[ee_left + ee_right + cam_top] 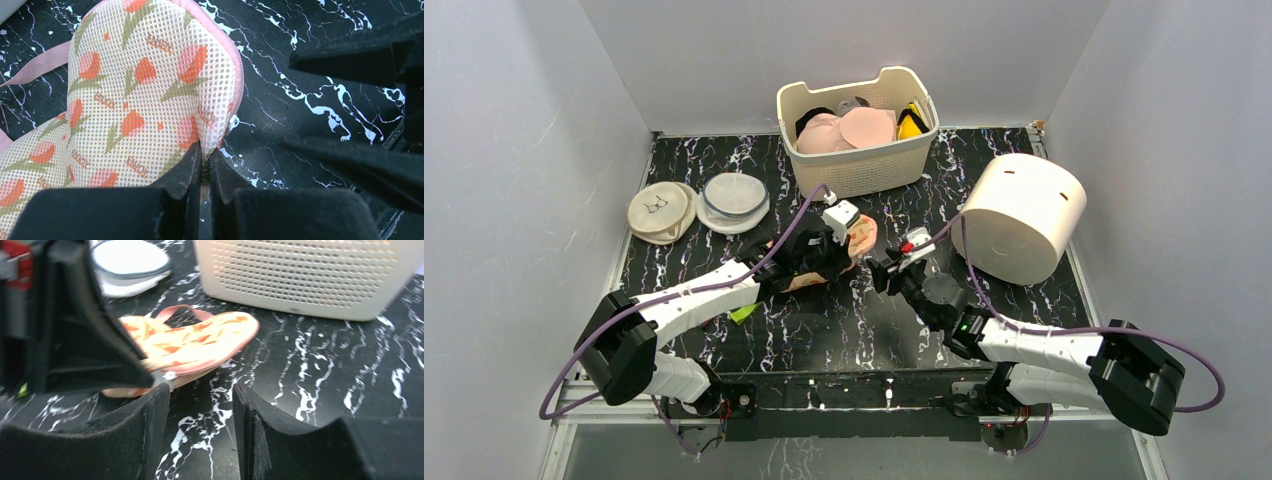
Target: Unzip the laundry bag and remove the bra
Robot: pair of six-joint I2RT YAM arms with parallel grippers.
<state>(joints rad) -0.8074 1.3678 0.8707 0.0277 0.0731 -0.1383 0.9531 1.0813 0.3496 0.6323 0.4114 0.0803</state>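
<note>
The laundry bag is a peach pouch with an orange print and pink edging, lying mid-table on the black marbled top. In the left wrist view the laundry bag fills the upper left, and my left gripper is shut on its near edge. My right gripper sits just right of the bag, well above the table. In the right wrist view it stands open with only tabletop between its fingers. The laundry bag lies just beyond its left fingertip, with a small metal piece at the bag's edge. The bra is in the basket.
A cream slotted basket with pale pink cups and other items stands behind the bag. A large white cylinder lies at the right. Two round mesh discs sit at the back left. White walls enclose the table.
</note>
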